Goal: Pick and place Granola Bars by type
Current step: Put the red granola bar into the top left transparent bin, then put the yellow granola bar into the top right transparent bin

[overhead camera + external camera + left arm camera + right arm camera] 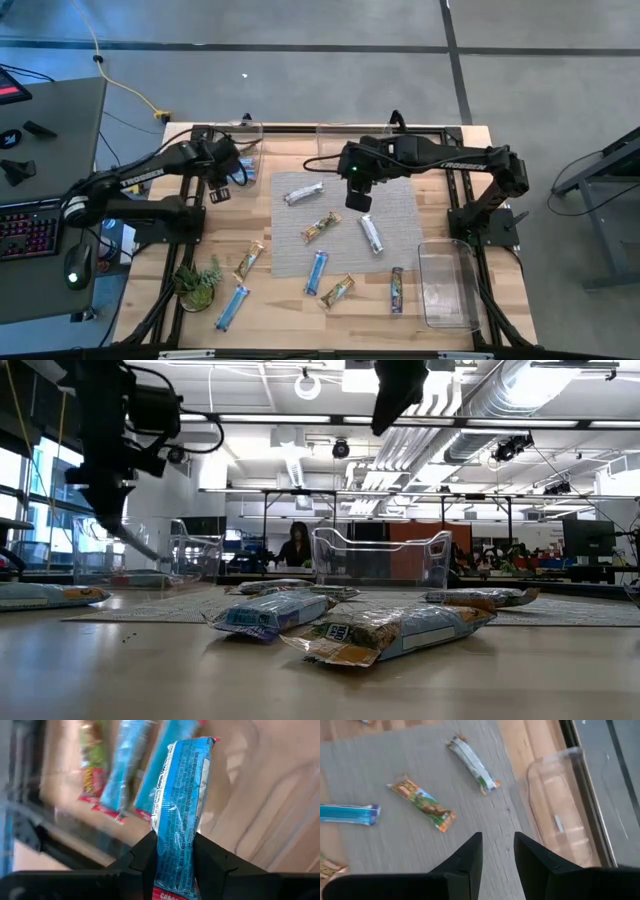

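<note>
My left gripper [222,176] is at the table's far left beside a clear bin [243,140] and is shut on a bright blue granola bar [181,795]. Through the left wrist view two more blue bars [120,770] lie below in that bin, with a green-and-red wrapper [92,757] beside them. My right gripper [358,198] hangs nearly shut above the grey mat [400,215], touching nothing. On the mat lie a white bar [303,193], a tan-orange bar [321,227] and another white bar [372,234]. Several more bars lie nearer, among them a blue one [317,271]. My left gripper pinches the blue bar between its two fingers [145,852], which stand on the bar's two long sides near its red-printed end [172,892]. The bar runs along the fingers and sticks out well past their tips. It is lifted clear, above the bin.
A second clear bin [340,135] stands at the far edge, and a third [445,285] at the near right. A small green plant [197,283] sits near left. Blue [232,307], tan [249,260], tan [338,291] and dark [397,290] bars lie on the wood.
</note>
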